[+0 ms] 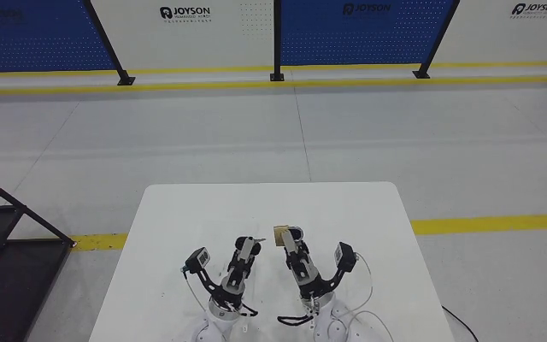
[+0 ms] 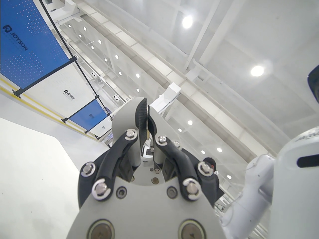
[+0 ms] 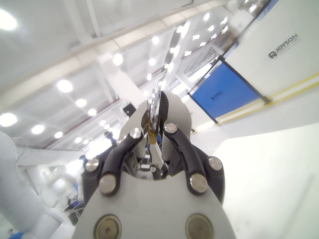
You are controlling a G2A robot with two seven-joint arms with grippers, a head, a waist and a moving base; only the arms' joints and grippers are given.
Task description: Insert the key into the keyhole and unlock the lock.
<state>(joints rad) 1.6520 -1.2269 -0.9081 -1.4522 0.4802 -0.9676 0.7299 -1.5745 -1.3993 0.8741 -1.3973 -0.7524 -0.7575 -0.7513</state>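
Two arms over a white table (image 1: 359,214), tools raised above its near half. Right tool (image 1: 291,239) (image 3: 156,104) – clenched on a brass padlock (image 1: 281,232) (image 3: 152,131), brass body pinched between the pads, silver shackle projecting past the fingertips. Left tool (image 1: 247,245) (image 2: 147,106) – just beside the right one, apart from the padlock, ribbed black pads (image 2: 140,115) pressed together. A thin pale edge shows between them; it is the key.
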